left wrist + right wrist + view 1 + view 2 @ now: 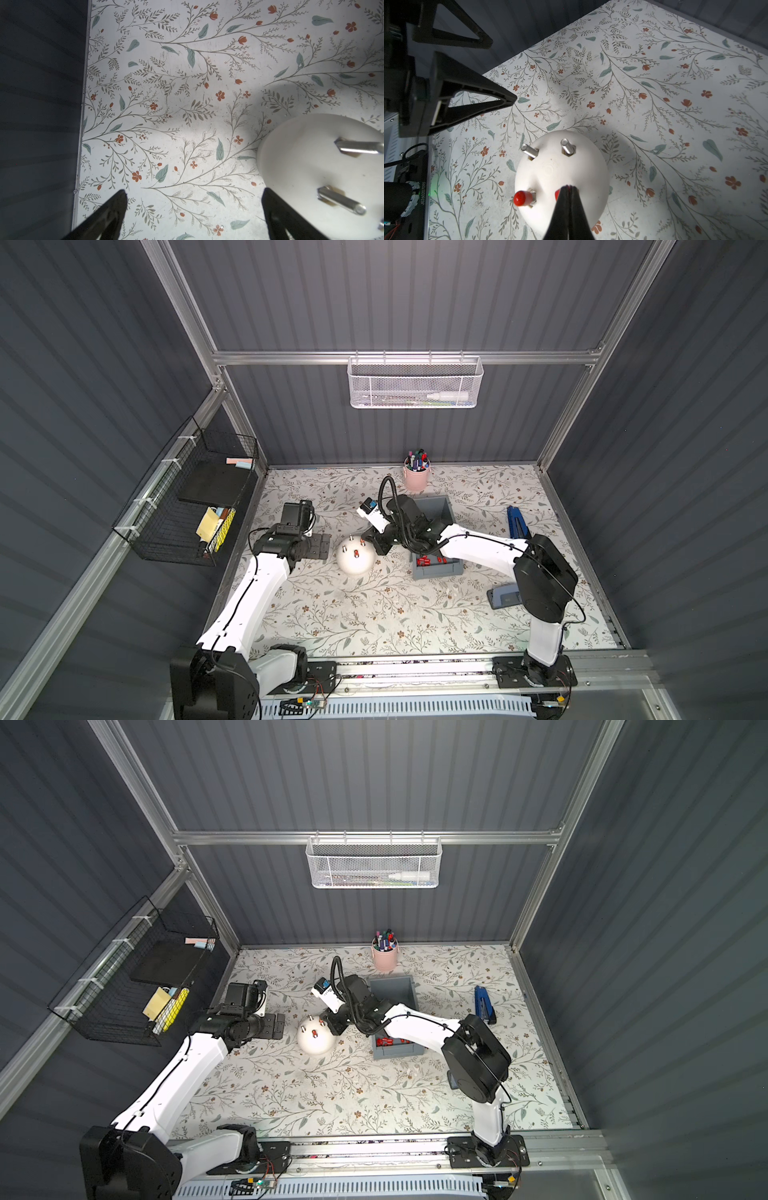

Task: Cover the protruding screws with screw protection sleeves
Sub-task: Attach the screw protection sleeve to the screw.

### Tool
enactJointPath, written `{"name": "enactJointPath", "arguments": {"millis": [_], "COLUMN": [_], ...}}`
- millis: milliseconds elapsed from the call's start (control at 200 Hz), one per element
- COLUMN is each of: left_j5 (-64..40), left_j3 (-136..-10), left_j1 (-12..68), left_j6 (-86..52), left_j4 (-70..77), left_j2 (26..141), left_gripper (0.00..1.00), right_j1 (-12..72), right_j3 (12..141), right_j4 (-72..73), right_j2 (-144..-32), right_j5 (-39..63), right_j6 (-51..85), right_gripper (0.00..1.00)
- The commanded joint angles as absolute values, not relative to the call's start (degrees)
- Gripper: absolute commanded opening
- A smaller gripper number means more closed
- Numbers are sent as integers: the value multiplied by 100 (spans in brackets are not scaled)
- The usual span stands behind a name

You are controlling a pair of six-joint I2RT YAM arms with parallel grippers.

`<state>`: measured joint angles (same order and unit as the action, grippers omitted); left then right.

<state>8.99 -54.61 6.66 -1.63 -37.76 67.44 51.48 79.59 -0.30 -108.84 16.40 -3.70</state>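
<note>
The white dome (353, 562) stands on the floral table between my two grippers. In the right wrist view the dome (550, 170) carries two bare protruding screws (529, 150) (566, 146) and one screw capped by a red screw protection sleeve (521, 198). A second red sleeve (557, 195) on the dome is half hidden behind my right gripper (569, 187), which is shut with its tips pressed together right over it. More red sleeves (424, 560) lie in the grey bin (436, 572). My left gripper (195, 191) hangs open beside the dome (301, 166), holding nothing.
A pink cup of marker pens (417, 479) stands at the back. A blue stapler (517, 522) lies to the right, and a grey-blue tool (503, 597) sits by the right arm. A black wire basket (187, 506) hangs on the left wall.
</note>
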Motion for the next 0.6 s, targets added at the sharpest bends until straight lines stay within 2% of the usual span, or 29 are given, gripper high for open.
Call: {"name": "enactJointPath", "arguments": {"millis": [0,595], "left_j5": [824,862], "left_j3": [-5380,-5379], "left_j1": [664,659], "left_j6": [-260,-202], "left_j4": [-3784,-3794], "left_j2": [6794,6776], "left_gripper": [99,99], "right_j1": [5159,5175], "right_j3": [8051,7977], "right_j4": [54,194], "right_j2": [-10830,-10830], "right_j5": [1406,1564], "right_j6": [-592,-517], "right_gripper": [0,0]}}
